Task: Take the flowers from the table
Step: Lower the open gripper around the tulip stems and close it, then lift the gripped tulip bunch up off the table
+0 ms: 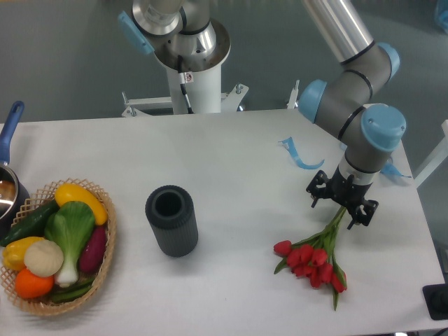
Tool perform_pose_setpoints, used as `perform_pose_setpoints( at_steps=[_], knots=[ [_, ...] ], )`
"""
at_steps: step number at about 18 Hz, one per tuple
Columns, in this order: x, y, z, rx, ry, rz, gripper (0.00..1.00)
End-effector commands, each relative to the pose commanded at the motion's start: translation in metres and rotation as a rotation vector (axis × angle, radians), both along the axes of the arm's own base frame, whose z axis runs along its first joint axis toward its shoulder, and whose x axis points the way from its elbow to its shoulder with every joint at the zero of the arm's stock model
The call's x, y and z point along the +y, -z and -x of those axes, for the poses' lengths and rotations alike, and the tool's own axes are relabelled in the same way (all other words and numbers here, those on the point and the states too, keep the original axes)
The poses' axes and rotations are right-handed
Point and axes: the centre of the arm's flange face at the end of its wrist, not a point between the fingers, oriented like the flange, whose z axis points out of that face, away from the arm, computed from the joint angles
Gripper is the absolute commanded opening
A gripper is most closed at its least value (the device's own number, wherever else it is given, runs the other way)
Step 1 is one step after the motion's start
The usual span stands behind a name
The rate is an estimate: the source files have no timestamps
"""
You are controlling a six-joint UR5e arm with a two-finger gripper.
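We find no readable text, label, brand, number or sign anywhere in this view. The dark ribbed cylinder at centre frame carries no lettering we can make out, nor does the wicker basket at lower left, and the white robot base at the top shows no legible marking.

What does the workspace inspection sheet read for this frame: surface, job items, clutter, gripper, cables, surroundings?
Surface: white table, bare in the middle.
Job's things: flowers lying front right, stems running up to the gripper.
Clutter: dark ribbed cylinder; wicker basket of vegetables; pot with a blue handle at the left edge; blue ribbon scrap.
Gripper: gripper down at the stem ends; fingers spread wide open.
Cables: black cable on the arm base.
Surroundings: grey floor behind.
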Motion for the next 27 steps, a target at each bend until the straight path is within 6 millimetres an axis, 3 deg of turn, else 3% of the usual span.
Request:
perform_pose_setpoints(
  at_steps=[6,7,11,18,23,27],
  knots=[
    [0.003,0.008,-0.001,0.023,-0.003,-0.009,0.96],
    [0.003,0.007,0.0,0.025,-0.003,-0.008,0.92],
    [0.003,0.006,0.0,0.025,-0.003,-0.008,0.51],
    [0.005,-0.001,0.005,0.034,-0.038,-0.015,0.18],
    [0.005,-0.017,0.009,0.056,-0.045,-0.026,0.13],
    [0.004,-0.043,0.006,0.081,-0.063,-0.05,0.13]
  ],
)
